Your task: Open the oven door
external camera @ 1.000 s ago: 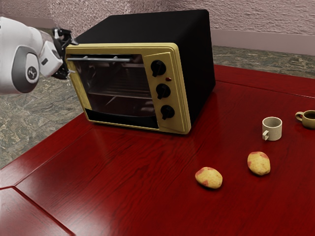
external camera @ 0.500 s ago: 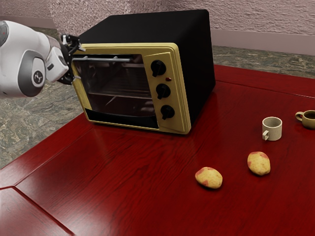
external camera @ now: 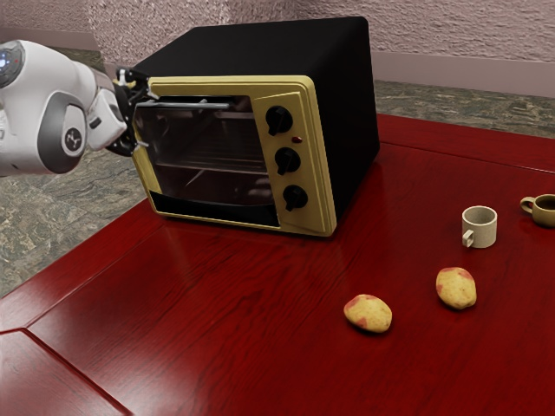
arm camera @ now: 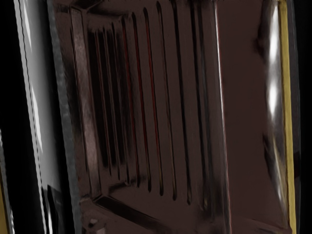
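Oven door (external camera: 204,178) sits shut in the yellow front of the black oven (external camera: 260,52), which stands on the red worktop (external camera: 217,303). At the door's edge on the exterior view's left, the gripper (external camera: 147,120) has its fingers apart, close to the end of the bar handle (external camera: 195,106); whether they touch it I can't tell. A rack (arm camera: 156,97) shows through the glass. Toward the exterior view's right are a pale mug (external camera: 479,228), a brown mug (external camera: 545,211) and two potatoes (external camera: 368,314). Three black knobs (external camera: 287,160) line the oven's front beside the door.
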Tool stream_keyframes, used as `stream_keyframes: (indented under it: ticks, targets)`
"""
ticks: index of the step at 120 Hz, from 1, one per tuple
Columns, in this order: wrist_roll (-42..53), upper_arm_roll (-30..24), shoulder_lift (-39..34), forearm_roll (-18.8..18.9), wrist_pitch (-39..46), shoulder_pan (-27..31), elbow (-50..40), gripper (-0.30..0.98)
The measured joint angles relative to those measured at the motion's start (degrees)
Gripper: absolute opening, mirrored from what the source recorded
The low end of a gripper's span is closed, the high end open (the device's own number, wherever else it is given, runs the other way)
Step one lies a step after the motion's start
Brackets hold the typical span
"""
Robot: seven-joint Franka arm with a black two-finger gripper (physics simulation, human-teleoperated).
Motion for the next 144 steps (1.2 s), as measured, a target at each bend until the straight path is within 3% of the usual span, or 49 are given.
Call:
stream_keyframes:
  ticks: [38,51,70,79,84,90,94,96,99,102,106,112,116,121,126,132,144]
  targets:
    - [0.3,-0.1,-1.7,-0.6,-5.7,-0.1,-0.8,0.69]
    - [0.3,0.0,-10.0,-0.8,-6.7,0.6,-7.8,0.65]
    - [0.2,1.2,-23.3,-3.1,-5.8,-0.2,-23.4,0.70]
    - [0.2,1.3,-32.9,-4.7,-5.1,-0.4,-31.6,0.61]
    - [0.3,4.3,-43.2,-5.9,-6.1,-5.5,-37.0,0.63]
    - [0.4,11.7,-57.2,-6.9,-10.1,-17.0,-41.3,0.65]
    - [0.5,14.5,-63.1,-7.5,-14.2,-23.3,-39.4,0.66]
    - [0.4,15.6,-63.9,-7.7,-16.9,-25.7,-33.7,0.66]
    - [0.1,16.2,-59.8,-8.1,-21.5,-29.1,-20.0,0.66]
    - [-0.6,15.2,-51.3,-7.4,-26.3,-33.2,-4.4,0.67]
    - [-2.2,12.7,-39.0,-2.8,-32.1,-41.5,13.7,0.67]
    - [-6.6,7.8,-25.5,7.9,-39.0,-50.2,27.8,0.67]
    - [-10.3,9.1,-16.9,10.8,-43.8,-53.2,34.0,0.68]
    - [-15.2,16.8,-8.9,9.3,-49.6,-56.6,37.8,0.68]
    - [-19.9,23.4,-4.2,6.7,-54.6,-55.8,38.8,0.68]
    - [-25.3,30.4,-1.7,2.5,-58.1,-55.3,32.4,0.68]
    - [-34.2,35.7,-0.2,-3.0,-61.4,-58.1,25.7,0.68]
